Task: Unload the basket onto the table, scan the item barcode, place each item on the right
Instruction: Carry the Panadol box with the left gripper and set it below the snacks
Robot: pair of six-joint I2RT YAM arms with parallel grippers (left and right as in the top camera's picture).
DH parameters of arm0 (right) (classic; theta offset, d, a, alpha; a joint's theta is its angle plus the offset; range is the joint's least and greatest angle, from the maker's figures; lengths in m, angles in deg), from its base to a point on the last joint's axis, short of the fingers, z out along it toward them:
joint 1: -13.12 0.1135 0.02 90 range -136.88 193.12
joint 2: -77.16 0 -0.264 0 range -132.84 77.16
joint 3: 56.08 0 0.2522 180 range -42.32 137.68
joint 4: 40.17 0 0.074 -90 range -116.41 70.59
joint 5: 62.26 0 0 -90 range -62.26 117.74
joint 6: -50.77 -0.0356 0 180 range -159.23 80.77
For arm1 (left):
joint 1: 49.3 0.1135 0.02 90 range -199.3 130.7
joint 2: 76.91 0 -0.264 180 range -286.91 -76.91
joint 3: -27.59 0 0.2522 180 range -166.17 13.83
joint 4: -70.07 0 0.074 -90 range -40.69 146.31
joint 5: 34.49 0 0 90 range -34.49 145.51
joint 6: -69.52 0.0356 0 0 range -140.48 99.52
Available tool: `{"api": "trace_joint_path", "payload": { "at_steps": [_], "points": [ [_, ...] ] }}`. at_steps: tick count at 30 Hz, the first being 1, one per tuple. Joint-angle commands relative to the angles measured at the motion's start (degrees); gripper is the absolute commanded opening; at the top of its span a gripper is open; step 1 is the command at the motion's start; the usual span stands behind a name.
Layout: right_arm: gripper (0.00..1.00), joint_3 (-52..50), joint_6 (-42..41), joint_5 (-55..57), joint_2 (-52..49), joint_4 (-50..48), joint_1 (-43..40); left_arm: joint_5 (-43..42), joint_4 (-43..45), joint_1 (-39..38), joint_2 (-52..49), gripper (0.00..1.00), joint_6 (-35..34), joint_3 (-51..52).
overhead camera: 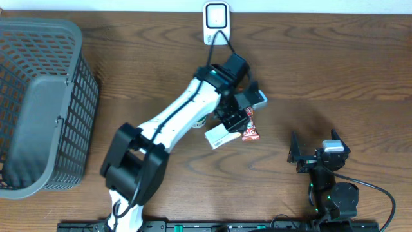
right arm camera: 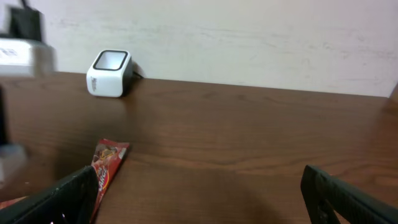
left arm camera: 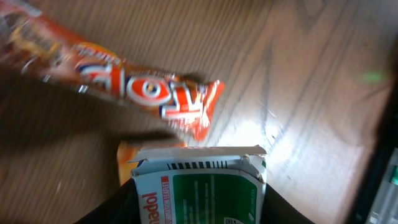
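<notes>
While left end effector pinches green-white carton, right end effector gapes; grey basket well apart.

A big grey basket stands at the left edge of the brown wooden table. Its walls are made of little squares you can see through, and one part hangs over the left edge of the view. A red and orange snack packet lies flat on the wood near the middle of the table, well apart from the basket. Up close, the packet is shiny and has white letters on it. A pale wall runs behind the back edge of the table. A long black bar lies along the front edge.
</notes>
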State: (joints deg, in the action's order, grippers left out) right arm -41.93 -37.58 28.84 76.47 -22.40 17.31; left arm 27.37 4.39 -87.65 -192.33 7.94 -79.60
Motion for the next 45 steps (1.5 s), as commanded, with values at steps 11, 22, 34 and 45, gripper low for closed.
{"api": "trace_joint_path", "payload": {
  "at_steps": [11, 22, 34, 45],
  "points": [
    [0.99, -0.1, -1.0, 0.3, 0.3, 0.2, -0.5, 5.7, 4.6, -2.4, -6.3, 0.59, 6.7, 0.2],
    [0.99, -0.1, -1.0, 0.3, 0.3, 0.2, -0.5, 11.2, -1.6, -2.4, -2.3, 0.88, 6.7, -1.9],
    [0.99, -0.1, -1.0, 0.3, 0.3, 0.2, -0.5, 8.0, -6.8, -2.4, 27.4, 0.90, -11.4, -2.3],
    [0.99, -0.1, -1.0, 0.3, 0.3, 0.2, -0.5, 41.3, 6.3, 6.1, 41.1, 1.00, -26.6, -2.3]
  ]
}}
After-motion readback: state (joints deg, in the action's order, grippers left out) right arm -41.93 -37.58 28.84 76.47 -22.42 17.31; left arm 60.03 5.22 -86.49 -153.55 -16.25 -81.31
